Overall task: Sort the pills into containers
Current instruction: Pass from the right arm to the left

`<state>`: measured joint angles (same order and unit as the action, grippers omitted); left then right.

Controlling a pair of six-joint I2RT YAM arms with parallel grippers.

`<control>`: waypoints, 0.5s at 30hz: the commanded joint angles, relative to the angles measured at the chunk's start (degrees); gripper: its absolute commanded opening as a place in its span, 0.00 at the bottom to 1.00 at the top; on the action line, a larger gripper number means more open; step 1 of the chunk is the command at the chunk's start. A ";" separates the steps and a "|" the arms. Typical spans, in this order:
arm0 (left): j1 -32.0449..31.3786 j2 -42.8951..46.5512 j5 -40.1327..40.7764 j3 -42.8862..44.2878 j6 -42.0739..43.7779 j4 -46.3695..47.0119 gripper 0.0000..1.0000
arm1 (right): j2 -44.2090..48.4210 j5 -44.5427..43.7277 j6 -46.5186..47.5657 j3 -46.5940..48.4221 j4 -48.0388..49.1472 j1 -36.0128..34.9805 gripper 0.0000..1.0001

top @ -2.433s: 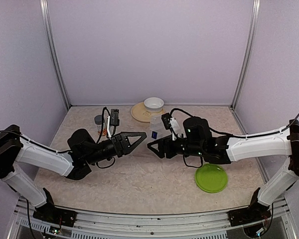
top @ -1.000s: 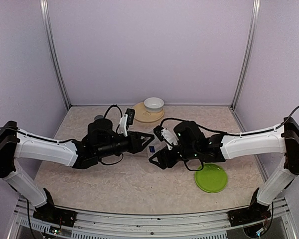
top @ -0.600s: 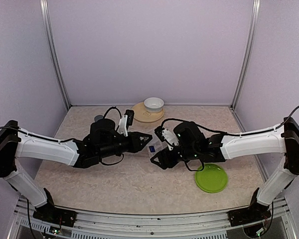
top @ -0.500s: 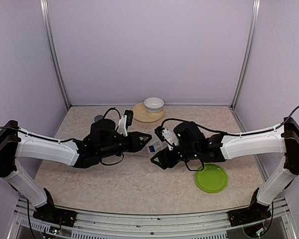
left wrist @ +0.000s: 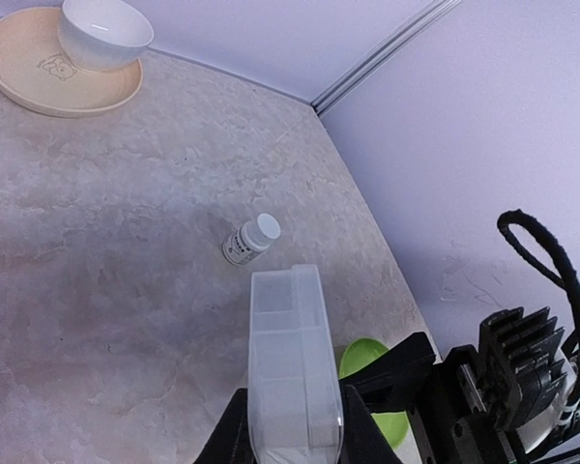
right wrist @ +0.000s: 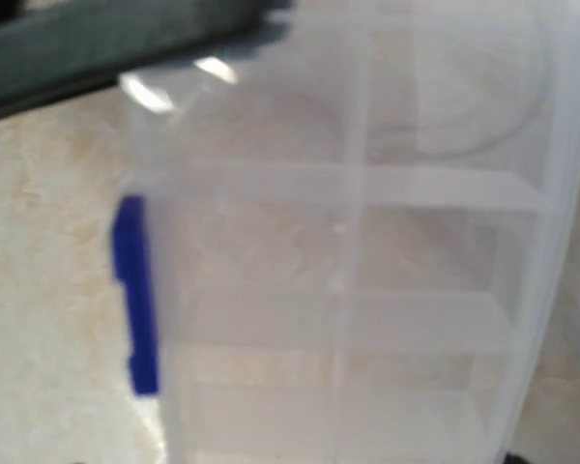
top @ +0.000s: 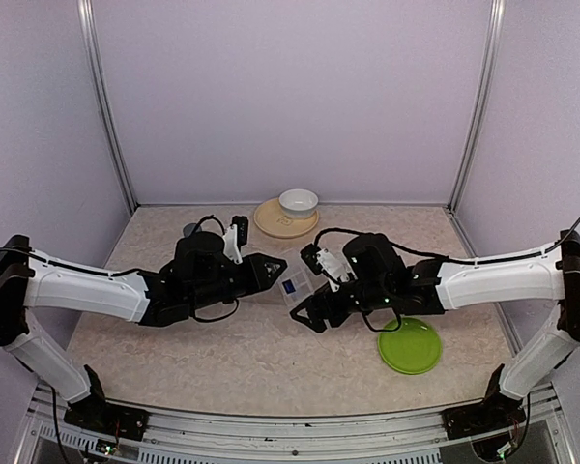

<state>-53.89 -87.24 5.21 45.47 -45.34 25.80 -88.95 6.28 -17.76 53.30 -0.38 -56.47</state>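
Top view: one clear pill box sits between two grippers, at the left gripper tips and just beside the right gripper, whose spread I cannot tell.
Left wrist: the fingers clamp the box on edge, with one bottle beyond.
Right wrist: the box fills the view, blurred.

Nothing here can be read as a word, number or brand. The clear pill box carries a small blue latch on one side, blurred in the right wrist view, with no lettering visible. Just beyond the box lies a small white bottle whose label print is too small to read. Far beyond the box, the tan plate bears a faint, illegible mark.
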 commanded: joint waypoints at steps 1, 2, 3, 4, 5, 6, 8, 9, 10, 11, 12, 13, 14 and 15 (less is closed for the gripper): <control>0.10 1.20 4.04 -0.66 -1.48 -2.20 0.07 | 3.56 6.25 1.58 -0.49 1.10 -0.42 0.89; 0.10 1.07 4.24 -0.84 -1.81 -2.38 0.07 | 3.62 6.69 1.65 -0.41 1.05 -0.35 0.89; 0.10 1.03 4.52 -1.02 -2.18 -2.46 0.07 | 3.67 7.04 1.65 -0.33 1.14 -0.28 0.89; 0.10 0.96 4.64 -1.27 -2.62 -2.36 0.07 | 3.69 7.47 1.40 -0.23 1.16 -0.22 0.89; 0.10 0.97 4.84 -1.56 -2.96 -2.34 0.07 | 3.71 7.76 1.01 -0.10 1.40 -0.01 0.89; 0.10 0.97 5.20 -1.83 -3.38 -2.29 0.07 | 3.67 8.05 0.65 0.19 1.43 0.03 0.89; 0.10 1.21 5.94 -2.48 -4.12 -2.22 0.08 | 3.53 8.32 -0.23 0.90 1.03 0.36 0.89; 0.10 1.36 6.53 -3.08 -4.47 -2.08 0.08 | 3.54 7.54 -0.66 1.28 0.58 0.44 0.90; 0.10 1.61 7.01 -3.54 -4.82 -1.94 0.08 | 3.48 6.11 -1.19 1.68 -0.15 0.53 0.90; 0.12 1.83 7.46 -3.93 -5.10 -1.76 0.07 | 3.39 3.78 -1.69 2.19 -1.49 0.55 0.90; 0.10 2.10 7.86 -4.25 -5.37 -1.71 0.07 | 3.08 0.26 -2.58 2.92 -3.48 0.63 0.90; 0.10 2.23 8.10 -4.53 -5.59 -1.53 0.08 | 2.81 -2.30 -3.00 4.07 -5.12 0.62 0.91; 0.10 2.32 8.21 -4.74 -5.74 -1.28 0.08 | 2.66 -3.69 -2.90 4.23 -5.59 0.65 0.91; 0.10 2.29 8.31 -4.85 -5.82 -1.27 0.08 | 2.66 -4.51 -2.86 4.14 -5.37 0.60 0.91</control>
<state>-53.93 -86.43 10.87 41.58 -49.98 23.90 -87.29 8.62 -19.05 54.89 -2.63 -55.96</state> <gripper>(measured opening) 0.229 0.910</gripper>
